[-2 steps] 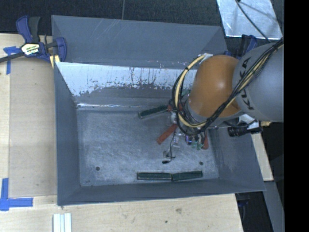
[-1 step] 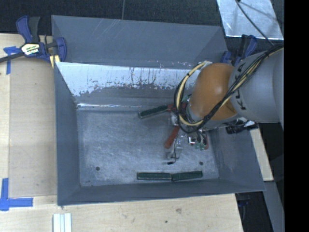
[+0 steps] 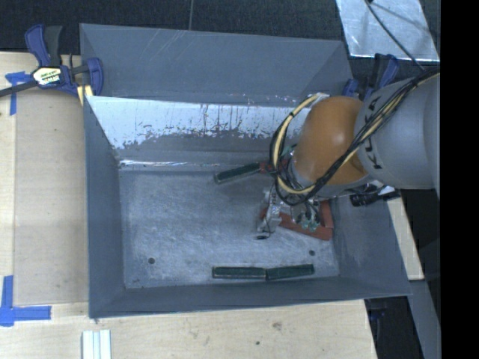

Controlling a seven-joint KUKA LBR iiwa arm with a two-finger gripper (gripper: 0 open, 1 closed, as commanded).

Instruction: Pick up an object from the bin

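My gripper (image 3: pixel 267 220) hangs low over the bin floor, right of the middle. Just to its right lies a flat red-brown thing (image 3: pixel 321 229), partly hidden under the wrist. A dark green stick (image 3: pixel 237 173) lies at the foot of the back wall, up and left of the gripper, its right end running under the arm. Whether anything is in the gripper cannot be made out.
A long dark green strip (image 3: pixel 262 273), looking like two pieces end to end, lies along the front wall. The arm with its orange cover and cables leans in over the bin's right side. The left half of the floor is bare metal.
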